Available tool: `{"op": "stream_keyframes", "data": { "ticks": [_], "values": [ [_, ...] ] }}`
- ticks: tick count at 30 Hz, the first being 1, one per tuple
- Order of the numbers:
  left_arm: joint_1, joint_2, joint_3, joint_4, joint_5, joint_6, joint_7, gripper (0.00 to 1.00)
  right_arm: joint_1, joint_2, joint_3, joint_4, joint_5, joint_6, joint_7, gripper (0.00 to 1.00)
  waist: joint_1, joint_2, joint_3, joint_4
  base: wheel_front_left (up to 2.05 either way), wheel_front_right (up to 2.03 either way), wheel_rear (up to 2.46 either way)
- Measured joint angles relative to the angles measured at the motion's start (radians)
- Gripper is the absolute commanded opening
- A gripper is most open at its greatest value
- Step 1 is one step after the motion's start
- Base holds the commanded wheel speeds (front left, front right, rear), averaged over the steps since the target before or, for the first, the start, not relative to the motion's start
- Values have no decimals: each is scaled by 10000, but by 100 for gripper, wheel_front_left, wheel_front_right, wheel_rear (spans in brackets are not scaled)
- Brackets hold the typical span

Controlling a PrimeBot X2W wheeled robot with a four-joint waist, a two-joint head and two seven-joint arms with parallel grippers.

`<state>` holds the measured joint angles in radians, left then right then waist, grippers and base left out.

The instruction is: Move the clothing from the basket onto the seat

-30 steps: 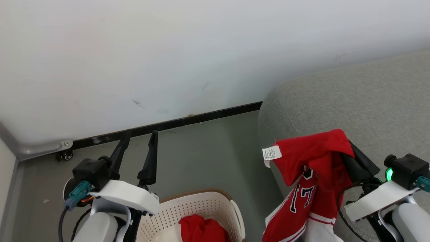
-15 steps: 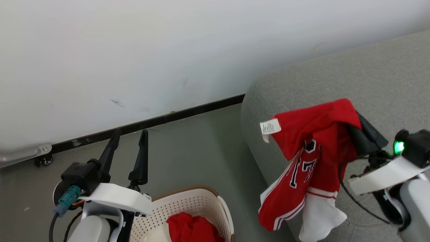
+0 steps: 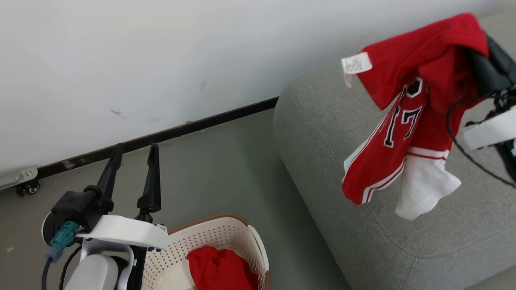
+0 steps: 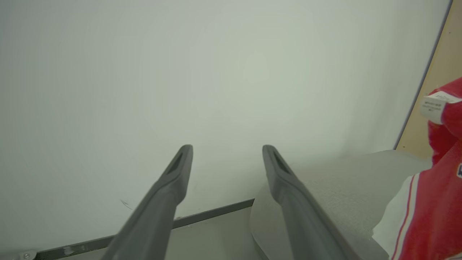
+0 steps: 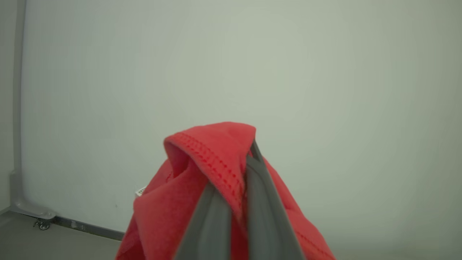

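Looking down from the head, we clench the red fabric jersey with white striped trim [image 3: 403, 121] in our right gripper [image 3: 481, 64], dangling over the large light-grey woven-fabric seat [image 3: 322, 141]. A plain red soft garment [image 3: 219, 270] lies in the cream-white perforated plastic basket [image 3: 225, 237]; our left gripper [image 3: 136, 148] beside it gapes empty. From the left wrist, parted fingers [image 4: 169, 187] face a white wall [image 4: 144, 72]. From the right wrist, fingers [image 5: 260, 202] pinch a red fold

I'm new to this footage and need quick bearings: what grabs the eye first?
A red number 17 jersey dangles from the shut right pincer over the grey seat, upper right in the head view. Lower down, another red garment lies in the white basket, beside the open, empty left pincer.
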<state>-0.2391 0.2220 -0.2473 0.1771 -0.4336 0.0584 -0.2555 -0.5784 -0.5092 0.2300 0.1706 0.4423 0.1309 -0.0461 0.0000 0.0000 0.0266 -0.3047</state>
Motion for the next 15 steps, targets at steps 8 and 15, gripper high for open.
{"op": "stream_keyframes", "data": {
  "ticks": [8,15],
  "values": [
    [92,178,274,-240,178,35,2,100,-1234,-604,-397,692,508,-2,859,0,0,0,330,-214,0,0,0],
    [130,284,341,-336,345,130,0,100,-2080,-1214,-821,1344,746,0,1383,0,0,0,640,-315,0,0,0]
  ]
}}
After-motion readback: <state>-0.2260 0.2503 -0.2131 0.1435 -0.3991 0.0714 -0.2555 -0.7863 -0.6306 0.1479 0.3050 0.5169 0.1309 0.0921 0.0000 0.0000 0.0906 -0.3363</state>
